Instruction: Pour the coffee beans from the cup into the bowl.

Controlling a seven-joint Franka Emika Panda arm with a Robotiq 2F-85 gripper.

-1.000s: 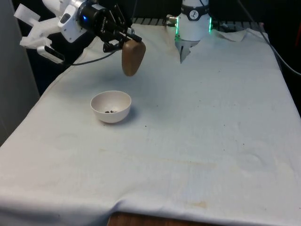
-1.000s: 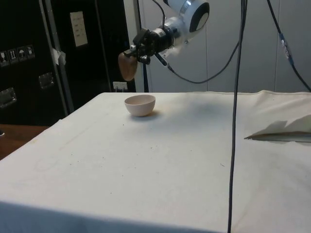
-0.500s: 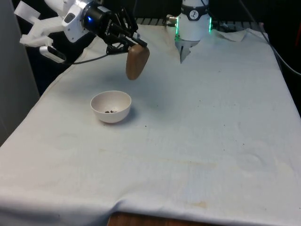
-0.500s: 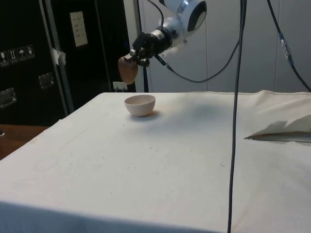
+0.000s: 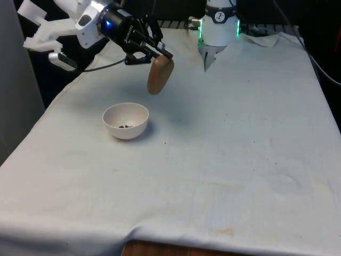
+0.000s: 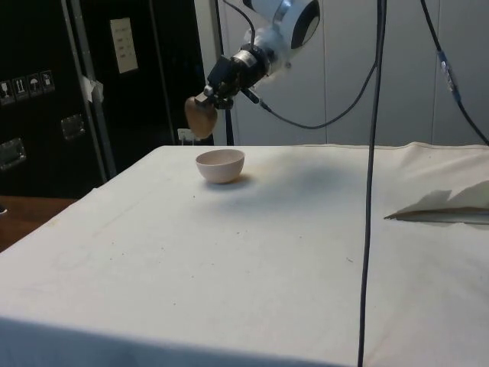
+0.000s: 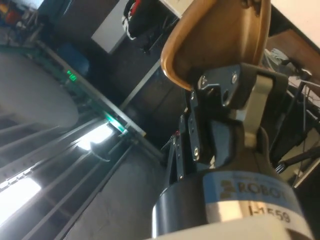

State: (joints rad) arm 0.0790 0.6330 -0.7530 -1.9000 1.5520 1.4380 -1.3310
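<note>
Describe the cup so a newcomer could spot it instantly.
Start at the white cloth-covered table and find the white bowl near the front view's left. Above and beyond it, the gripper holds the cup: brown, tilted, and off the table.

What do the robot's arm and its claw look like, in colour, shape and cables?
The arm is white with rounded joints. The claw is black, with two fingers and small bolts on its metal parts. A black cable hangs in a loop from the wrist.

The gripper [image 5: 155, 55] has carried the cup [image 5: 160, 75] slightly rightward.
</note>
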